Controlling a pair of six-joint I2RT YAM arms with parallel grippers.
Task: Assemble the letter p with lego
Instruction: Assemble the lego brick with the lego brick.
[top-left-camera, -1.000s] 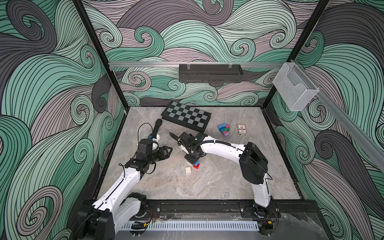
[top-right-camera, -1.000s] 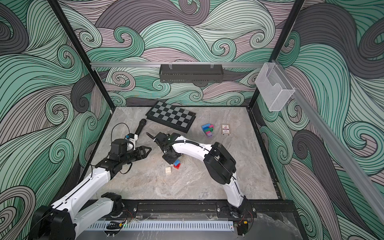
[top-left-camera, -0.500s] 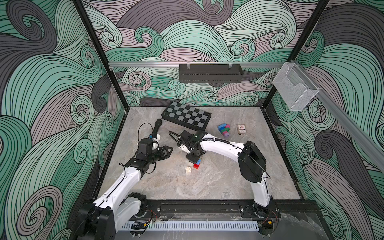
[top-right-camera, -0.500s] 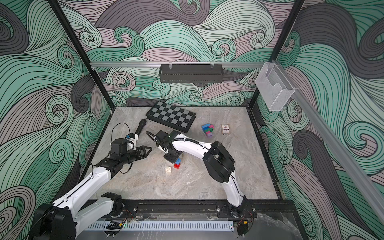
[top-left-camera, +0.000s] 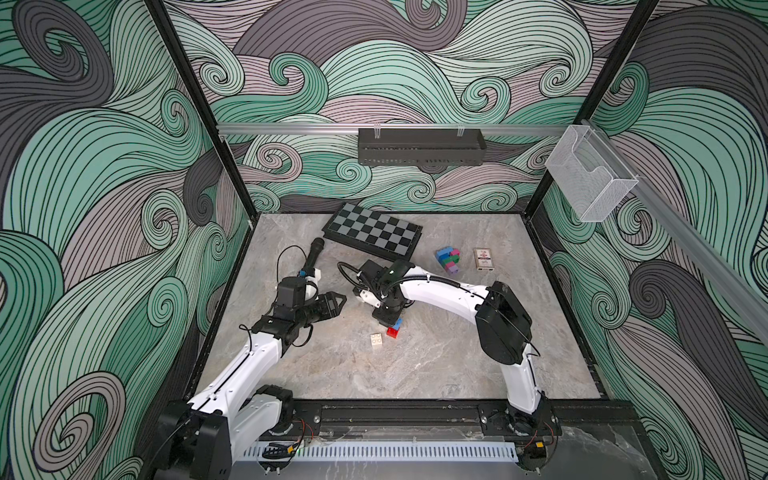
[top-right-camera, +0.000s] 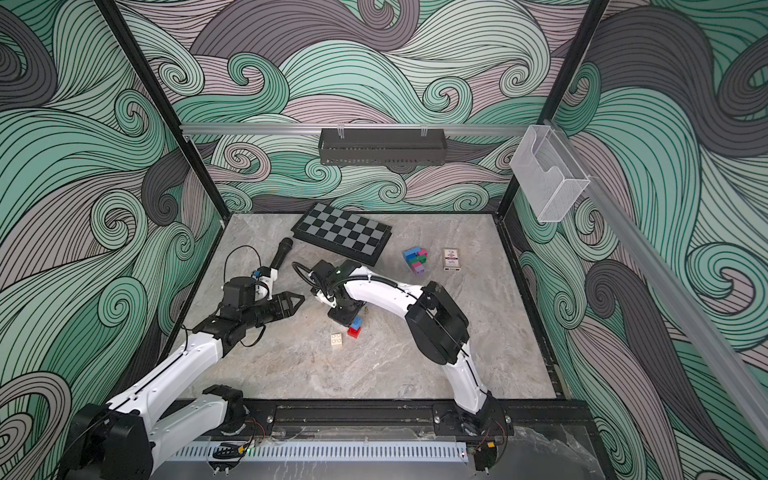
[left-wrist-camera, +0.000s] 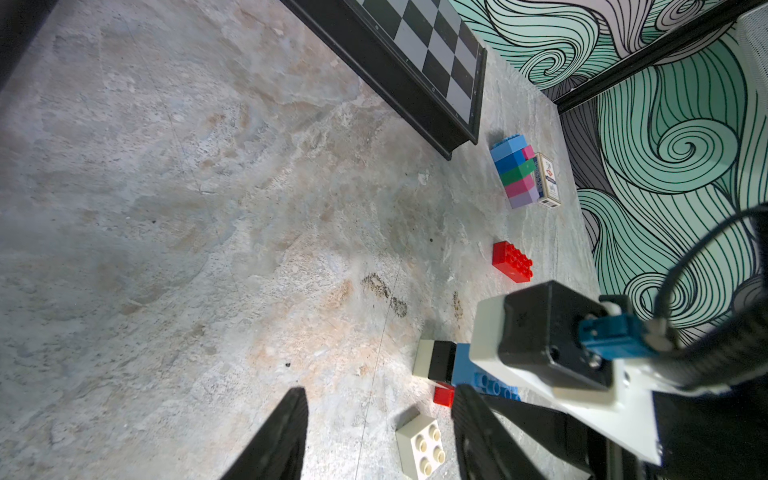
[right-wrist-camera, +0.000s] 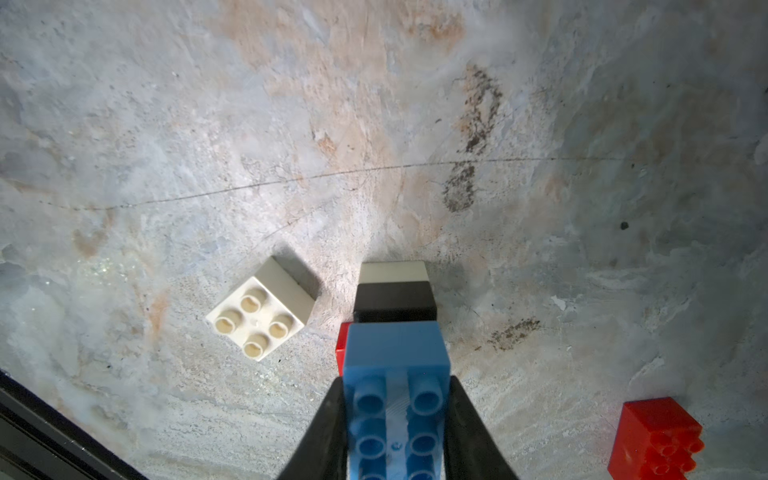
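My right gripper (right-wrist-camera: 397, 419) is shut on a blue lego brick (right-wrist-camera: 397, 374) whose studs face the wrist camera. Below the blue brick come a black brick (right-wrist-camera: 395, 301) and a cream one (right-wrist-camera: 392, 272), with a red brick (right-wrist-camera: 343, 343) at the side. Both top views show this blue and red cluster (top-left-camera: 395, 327) (top-right-camera: 354, 327) mid-table under the right gripper (top-left-camera: 388, 318). A loose cream square brick (top-left-camera: 376, 340) (right-wrist-camera: 259, 316) lies just beside it. My left gripper (top-left-camera: 334, 301) (left-wrist-camera: 378, 399) hangs open and empty to the left. A blue, green, pink and lilac stack (top-left-camera: 449, 261) sits at the back right.
A checkered board (top-left-camera: 374, 232) lies at the back, and a black microphone (top-left-camera: 312, 253) lies behind my left arm. A card box (top-left-camera: 483, 259) sits next to the coloured stack. An oblong red brick (left-wrist-camera: 512, 262) lies apart on the table.
The right wrist has shifted slightly to the right over the bricks, still gripping the blue one. The left arm has not moved.
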